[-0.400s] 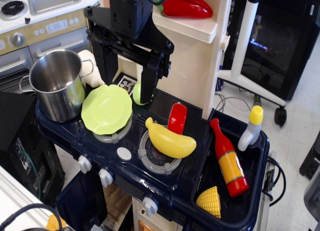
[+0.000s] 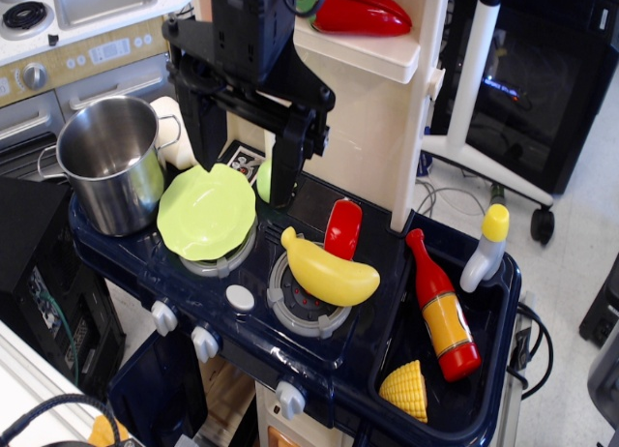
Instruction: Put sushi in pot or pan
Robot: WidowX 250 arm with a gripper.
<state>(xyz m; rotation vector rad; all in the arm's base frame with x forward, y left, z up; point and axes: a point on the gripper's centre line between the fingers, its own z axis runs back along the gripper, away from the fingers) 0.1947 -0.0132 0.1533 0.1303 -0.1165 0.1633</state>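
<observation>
Gripper (image 2: pixel 286 181): black, hanging over the back of the bench (image 2: pixel 387 273); both fingers show, spread wide apart.
Sushi (image 2: pixel 342 228): at 4 o'clock from the gripper, propped behind the banana (image 2: pixel 327 270).
Plate (image 2: pixel 206 211): light green, at 8 o'clock.
Pot (image 2: pixel 111 163): steel, at 9 o'clock.
</observation>
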